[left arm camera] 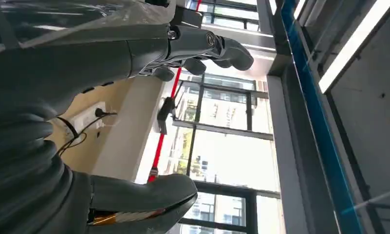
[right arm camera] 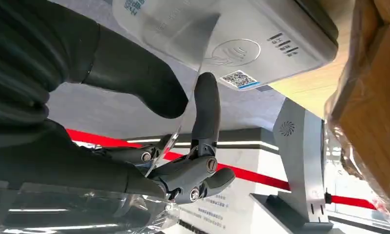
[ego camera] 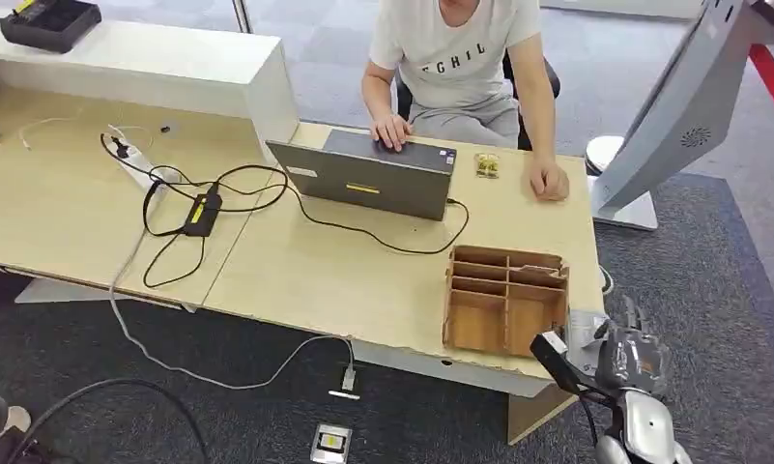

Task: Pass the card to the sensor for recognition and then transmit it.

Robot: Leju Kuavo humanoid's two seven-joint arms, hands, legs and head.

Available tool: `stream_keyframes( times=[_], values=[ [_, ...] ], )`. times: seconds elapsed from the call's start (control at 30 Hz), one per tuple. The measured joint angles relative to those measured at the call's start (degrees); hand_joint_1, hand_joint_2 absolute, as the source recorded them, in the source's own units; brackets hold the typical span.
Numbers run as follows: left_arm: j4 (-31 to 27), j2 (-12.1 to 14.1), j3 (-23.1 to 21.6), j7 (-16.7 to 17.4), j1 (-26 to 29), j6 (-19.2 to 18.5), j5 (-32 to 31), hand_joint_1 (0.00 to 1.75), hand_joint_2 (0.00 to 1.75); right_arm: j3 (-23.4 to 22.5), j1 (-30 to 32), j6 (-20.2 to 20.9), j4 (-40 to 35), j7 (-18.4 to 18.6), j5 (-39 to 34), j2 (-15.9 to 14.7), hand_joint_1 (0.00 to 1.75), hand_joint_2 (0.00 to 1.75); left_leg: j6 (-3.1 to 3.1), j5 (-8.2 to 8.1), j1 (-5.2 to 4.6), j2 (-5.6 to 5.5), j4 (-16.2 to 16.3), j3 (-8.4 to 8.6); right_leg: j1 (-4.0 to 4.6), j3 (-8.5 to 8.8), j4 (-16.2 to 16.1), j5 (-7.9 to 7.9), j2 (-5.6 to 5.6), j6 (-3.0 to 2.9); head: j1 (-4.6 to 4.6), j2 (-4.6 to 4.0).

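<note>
My right hand (ego camera: 632, 356) hangs off the table's right front corner and pinches a clear plastic card (right arm camera: 180, 53) between thumb and a finger. In the right wrist view the card stands just in front of the grey sensor (right arm camera: 280, 34), which bears a contactless symbol and a QR sticker; whether they touch I cannot tell. From the head view the sensor (ego camera: 584, 333) shows as a pale patch beside the wooden box. My left hand (left arm camera: 183, 53) is raised toward windows, fingers apart from the thumb, holding nothing.
A wooden divider box (ego camera: 505, 300) stands at the table's right front corner. A person sits behind a laptop (ego camera: 368, 179), hands on the table (ego camera: 315, 271). Cables and a power strip (ego camera: 136, 159) lie to the left. A grey kiosk stand (ego camera: 673, 106) rises at right.
</note>
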Motion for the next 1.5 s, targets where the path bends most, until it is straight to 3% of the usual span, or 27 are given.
stream_keyframes(
  times=[0.47, 0.7, 0.8, 0.93, 1.2, 1.5],
  values=[
    [0.00, 0.00, -0.02, 0.00, -0.57, 0.00, 0.50, 0.00, 1.75, 0.44, -2.69, -0.06, -0.96, -0.26, 2.38, 0.52, 1.75, 1.75, 0.00, 0.04, 0.00, -0.03, 0.00, -0.07, -0.03, 0.01, 0.05, 0.06, -0.01, 0.04, -0.02, 0.00],
    [0.46, 0.00, -0.18, 0.00, -1.92, -0.81, 2.73, 0.00, 1.75, 1.99, -13.08, 6.54, -6.98, 0.07, 7.17, 1.29, 1.75, 1.75, -0.01, 0.12, -0.01, 0.04, 0.02, -0.18, -0.03, -0.19, 0.07, 0.12, 0.03, 0.01, -0.02, 0.00],
    [1.18, 0.00, -0.31, 0.02, -2.48, -2.45, 3.54, 0.00, 1.75, 2.75, -18.64, 10.64, -9.42, 2.05, 10.73, 1.53, 1.75, 1.75, -0.02, 0.13, -0.01, 0.01, 0.03, -0.20, -0.03, -0.22, 0.07, 0.12, 0.00, 0.02, 0.00, 0.00],
    [1.94, 0.00, -0.33, 0.02, -3.28, -3.02, 3.76, 0.00, 1.75, 3.63, -23.25, 13.07, -11.26, 3.39, 13.96, 2.21, 1.75, 1.75, -0.02, 0.13, 0.00, 0.01, 0.02, -0.22, -0.02, -0.21, 0.08, 0.12, 0.02, 0.02, -0.02, 0.00],
    [3.06, -0.18, -0.44, 0.02, -4.10, -2.71, 3.50, 0.00, 1.75, 6.01, -29.43, 13.49, -9.83, 3.52, 17.05, 6.84, 1.75, 1.75, -0.02, 0.12, 0.02, 0.02, 0.01, -0.31, 0.00, -0.30, 0.08, 0.11, 0.01, 0.01, -0.02, 0.00],
    [3.04, -1.31, -0.52, 0.00, -3.83, -0.15, 1.25, 0.00, 1.75, 9.61, -36.63, 11.50, 0.27, 1.57, 17.05, 14.59, 1.75, 1.75, -0.04, 0.14, 0.03, -0.01, 0.01, -0.37, 0.01, -0.34, 0.13, 0.11, -0.01, 0.01, -0.02, 0.00]
  ],
)
